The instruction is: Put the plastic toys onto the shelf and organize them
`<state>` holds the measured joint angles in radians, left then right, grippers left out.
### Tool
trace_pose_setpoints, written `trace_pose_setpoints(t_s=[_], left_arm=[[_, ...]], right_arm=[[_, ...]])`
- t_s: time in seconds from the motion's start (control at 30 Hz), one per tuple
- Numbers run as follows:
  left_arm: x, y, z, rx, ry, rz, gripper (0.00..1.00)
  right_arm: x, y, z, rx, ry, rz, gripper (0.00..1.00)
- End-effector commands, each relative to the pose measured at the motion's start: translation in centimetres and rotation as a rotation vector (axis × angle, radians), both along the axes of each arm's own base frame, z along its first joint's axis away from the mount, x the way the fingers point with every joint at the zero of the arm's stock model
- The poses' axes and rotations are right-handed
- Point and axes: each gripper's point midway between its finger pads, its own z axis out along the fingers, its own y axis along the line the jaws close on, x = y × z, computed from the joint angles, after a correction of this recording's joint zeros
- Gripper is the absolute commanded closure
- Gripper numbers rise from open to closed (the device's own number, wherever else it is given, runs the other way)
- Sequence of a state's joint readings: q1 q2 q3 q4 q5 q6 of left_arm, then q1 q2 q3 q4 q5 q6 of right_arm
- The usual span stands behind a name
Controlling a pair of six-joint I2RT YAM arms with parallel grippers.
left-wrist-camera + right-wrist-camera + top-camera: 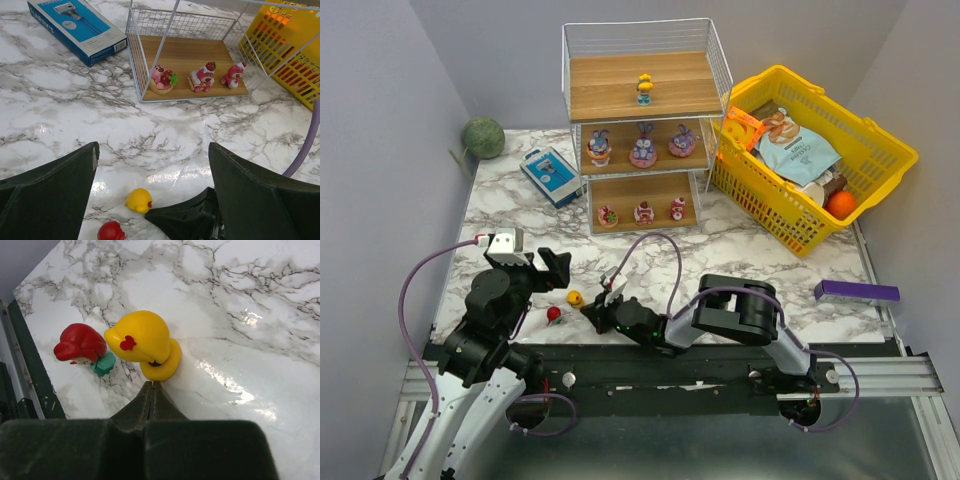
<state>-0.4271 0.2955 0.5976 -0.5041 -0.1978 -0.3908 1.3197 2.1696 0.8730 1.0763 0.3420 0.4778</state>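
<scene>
A yellow toy and a red-haired toy lie on the marble table near the arms; both show in the left wrist view and the right wrist view. My right gripper is shut and empty, its tip touching the yellow toy's base. My left gripper is open and empty above them. The shelf holds a yellow toy on top, three purple bunny-eared ones in the middle and three pink-red ones at the bottom.
A blue-white box lies left of the shelf. A yellow basket with snack packets stands to its right. A green ball sits at the far left, a purple bar at the right.
</scene>
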Motion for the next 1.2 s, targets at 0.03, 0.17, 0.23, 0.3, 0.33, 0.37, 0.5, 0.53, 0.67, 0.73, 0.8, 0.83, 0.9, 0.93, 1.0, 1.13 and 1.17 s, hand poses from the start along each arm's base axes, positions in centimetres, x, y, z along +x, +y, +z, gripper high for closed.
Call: trace_pose_setpoints(t_s=[0.03, 0.17, 0.23, 0.3, 0.33, 0.37, 0.5, 0.53, 0.67, 0.73, 0.8, 0.83, 0.9, 0.93, 1.0, 1.13, 1.17], left_arm=[[0.2, 0.2, -0.3, 0.004, 0.008, 0.016, 0.01], [0.2, 0.2, -0.3, 0.004, 0.008, 0.015, 0.01], [0.2, 0.2, -0.3, 0.004, 0.008, 0.015, 0.01], [0.2, 0.2, -0.3, 0.005, 0.010, 0.015, 0.01], [0.2, 0.2, -0.3, 0.005, 0.010, 0.015, 0.01], [0.2, 0.2, -0.4, 0.006, 0.012, 0.016, 0.01], [0.2, 0.2, -0.3, 0.005, 0.011, 0.013, 0.01], [0.2, 0.2, -0.3, 0.004, 0.010, 0.013, 0.01], [0.2, 0.2, -0.3, 0.004, 0.009, 0.013, 0.01], [0.2, 0.1, -0.3, 0.003, 0.009, 0.010, 0.01], [0.2, 0.1, -0.3, 0.004, 0.007, 0.010, 0.01], [0.2, 0.2, -0.2, 0.004, 0.007, 0.013, 0.01], [0.2, 0.2, -0.2, 0.002, 0.006, 0.013, 0.01], [0.2, 0.2, -0.2, 0.002, 0.006, 0.012, 0.01], [0.2, 0.2, -0.2, 0.002, 0.006, 0.013, 0.01], [0.2, 0.2, -0.3, 0.006, 0.007, 0.013, 0.01], [0.2, 0.2, -0.3, 0.004, 0.007, 0.013, 0.01]], right_arm=[[1.1, -1.6, -2.9, -0.083, -0.002, -0.037, 0.99], [1.8, -0.5, -2.5, -0.083, -0.025, -0.021, 1.00], [2.2, 0.0, -2.2, -0.081, -0.030, -0.020, 0.99], [2.8, 0.5, -2.0, -0.088, -0.034, -0.024, 1.00], [2.9, 0.6, -1.9, -0.092, -0.038, -0.028, 0.99], [3.2, 0.6, -2.0, -0.102, -0.040, -0.036, 0.99], [3.4, 0.1, -2.5, -0.119, -0.037, -0.047, 0.99], [3.2, 0.0, -2.6, -0.120, -0.033, -0.045, 0.99], [2.1, -1.0, -2.7, -0.098, -0.025, -0.013, 0.98], [1.7, -1.7, -3.2, -0.117, -0.033, -0.011, 0.93], [1.3, -1.9, -3.4, -0.141, -0.064, -0.020, 0.82], [1.3, -2.0, -3.5, -0.148, -0.072, -0.020, 0.78], [0.9, -1.9, -4.1, -0.175, -0.097, -0.012, 0.68], [0.8, -1.8, -4.3, -0.182, -0.104, -0.002, 0.65], [0.5, -1.6, -4.5, -0.197, -0.125, 0.006, 0.58], [0.6, -1.3, -4.6, -0.217, -0.150, -0.004, 0.43], [0.8, -1.3, -4.9, -0.232, -0.152, -0.012, 0.39]])
